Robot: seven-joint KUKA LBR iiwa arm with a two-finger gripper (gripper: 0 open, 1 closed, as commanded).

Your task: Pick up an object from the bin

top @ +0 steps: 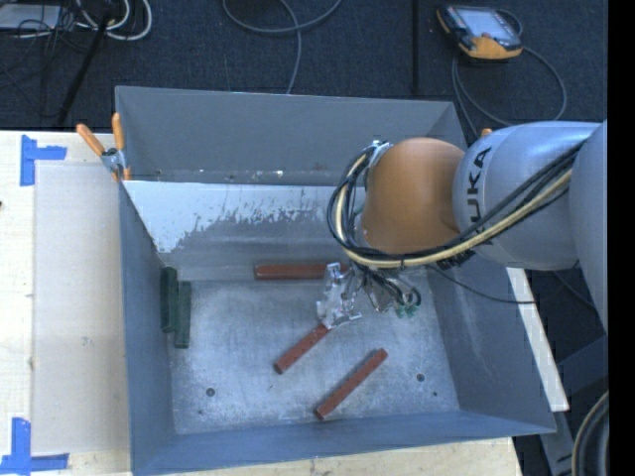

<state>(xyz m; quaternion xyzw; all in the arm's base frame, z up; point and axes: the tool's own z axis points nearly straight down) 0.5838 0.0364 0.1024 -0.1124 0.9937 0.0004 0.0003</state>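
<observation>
Camera view: hand, grip unclear, over middle brown stick, between upper stick and lower stick.

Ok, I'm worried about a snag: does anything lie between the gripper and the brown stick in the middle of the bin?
Nothing visible does. The gripper is right over the upper end of the middle brown stick, which lies uncovered. The back stick, the front stick and the green block all lie apart from it.

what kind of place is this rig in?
Likely a robotics lab bin-picking cell: KUKA arm, its gripper over a grey metal bin of brown sticks, loose cables and a handheld pendant on the floor behind.
</observation>
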